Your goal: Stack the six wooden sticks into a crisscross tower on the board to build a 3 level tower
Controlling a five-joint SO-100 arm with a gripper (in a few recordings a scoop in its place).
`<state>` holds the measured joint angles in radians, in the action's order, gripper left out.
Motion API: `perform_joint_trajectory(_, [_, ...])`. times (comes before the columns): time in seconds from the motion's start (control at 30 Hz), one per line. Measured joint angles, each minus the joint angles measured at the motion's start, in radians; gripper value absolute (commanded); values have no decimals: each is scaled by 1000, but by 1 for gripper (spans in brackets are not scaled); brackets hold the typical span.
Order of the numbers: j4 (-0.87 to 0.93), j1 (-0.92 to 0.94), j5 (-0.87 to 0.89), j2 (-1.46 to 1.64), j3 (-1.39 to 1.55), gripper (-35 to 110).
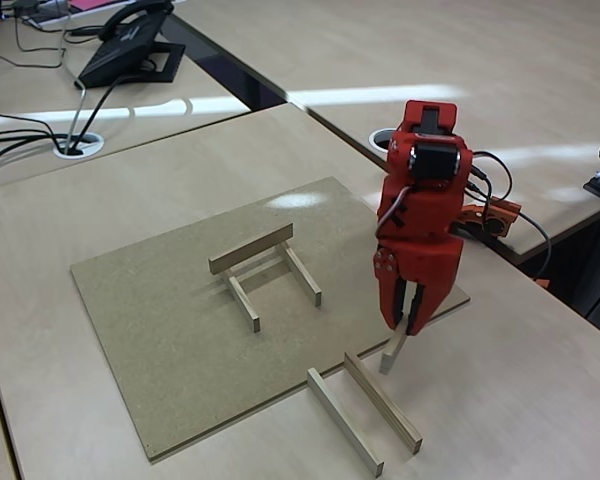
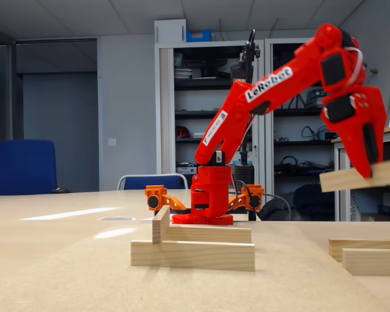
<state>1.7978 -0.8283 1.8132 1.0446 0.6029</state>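
On the speckled board (image 1: 160,330) two pale sticks (image 1: 244,304) (image 1: 303,274) lie parallel, and a third stick (image 1: 251,249) crosses their far ends; this low tower (image 2: 194,244) is also seen from the side. My red gripper (image 1: 410,322) hangs off the board's right corner, shut on another stick (image 1: 393,356). From the side, the gripper (image 2: 370,170) holds that stick (image 2: 361,177) nearly level, well above the table. Two more sticks (image 1: 345,422) (image 1: 382,402) lie side by side on the desk in front of the board, also seen low at the right (image 2: 370,255).
The arm's base (image 1: 490,216) is clamped at the desk's right edge. A black desk phone (image 1: 130,45) and cables sit at the far left, near a cable grommet (image 1: 80,145). Cabinets (image 2: 201,104) and a blue chair (image 2: 23,168) stand behind the desk.
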Motion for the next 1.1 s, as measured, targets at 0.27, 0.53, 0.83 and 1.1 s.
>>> perform_joint_trajectory(0.27, [-18,190,146,219,227,0])
perform_joint_trajectory(0.53, [-52,405,0,222,264,0])
perform_joint_trajectory(0.83, [-63,492,-63,152,295,0])
perform_joint_trajectory(1.1, [-63,520,-92,101,307,0])
